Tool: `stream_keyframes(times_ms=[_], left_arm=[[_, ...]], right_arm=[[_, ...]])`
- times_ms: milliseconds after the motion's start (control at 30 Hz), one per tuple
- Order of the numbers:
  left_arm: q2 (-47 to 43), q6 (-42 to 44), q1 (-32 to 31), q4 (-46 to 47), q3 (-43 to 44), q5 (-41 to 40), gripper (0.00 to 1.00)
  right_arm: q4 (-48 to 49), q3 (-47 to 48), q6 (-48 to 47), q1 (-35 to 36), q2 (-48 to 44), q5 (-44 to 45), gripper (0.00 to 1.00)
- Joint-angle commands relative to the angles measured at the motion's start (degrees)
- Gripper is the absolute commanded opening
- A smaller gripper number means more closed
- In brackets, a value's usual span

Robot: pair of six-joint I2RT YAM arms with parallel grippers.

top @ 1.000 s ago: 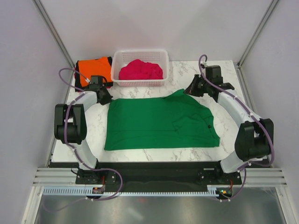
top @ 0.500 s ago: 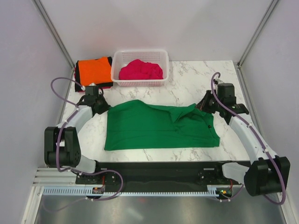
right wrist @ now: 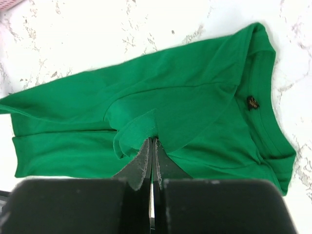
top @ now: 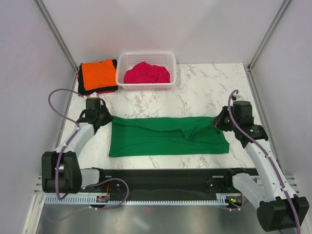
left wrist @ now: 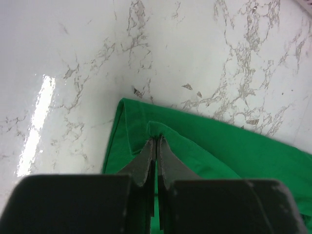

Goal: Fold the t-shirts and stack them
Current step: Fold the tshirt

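Three t-shirts count cleanly from overhead, plus one basket and two arms. The green t-shirt (top: pixel 165 139) lies as a wide band across the near middle of the marble table (top: pixel 204 83), its far part doubled over onto itself. The orange t-shirt (top: pixel 97 73) sits folded at the far left corner on dark cloth (top: pixel 84 89) that only peeks out at its left and near edges; can't tell how many pieces that dark layer is. The magenta t-shirt (top: pixel 146 73) is bunched inside the white lattice basket (top: pixel 146 86), just right of the orange one, its lower part hidden by the basket wall. The left gripper (top: pixel 108 118) is at the green t-shirt's far left corner and the right gripper (top: pixel 218 122) is at its far right end; the fingers are too small to read from up here. In the left wrist view, the left gripper (left wrist: pixel 156 141) has both fingers pressed together, with a thin fold of the green t-shirt (left wrist: pixel 234 151) pinched at the tips, right by the corner. Bare table (left wrist: pixel 73 58) lies beyond, and the cloth is cut off at the right and bottom. In the right wrist view, the right gripper (right wrist: pixel 152 142) also has its jaws together, clamped on a flap of the green t-shirt (right wrist: pixel 195 87). Nearly the whole shirt shows, with the collar at the right and one small dark label (right wrist: pixel 252 102), print unreadable. The gripper body blocks the near hem.
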Motion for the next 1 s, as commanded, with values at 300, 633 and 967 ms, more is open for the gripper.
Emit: stream_keyframes(times_ms=[300, 633, 967], left_arm=[[-12.6, -1.2, 0.0, 1.8, -8.2, -6.9, 0.02], [-33.8, -7.0, 0.0, -1.8, -14.7, -18.4, 0.87], [-29.2, -5.6, -0.9, 2.8, -12.7, -2.8, 0.74]], right_arm=[[-5.4, -6.8, 5.7, -0.2, -11.3, 7.2, 0.0], [-7.8, -9.3, 18.1, -0.2, -19.2, 13.6, 0.85], [6.8, -8.8, 17.5, 4.0, -1.7, -1.8, 0.87]])
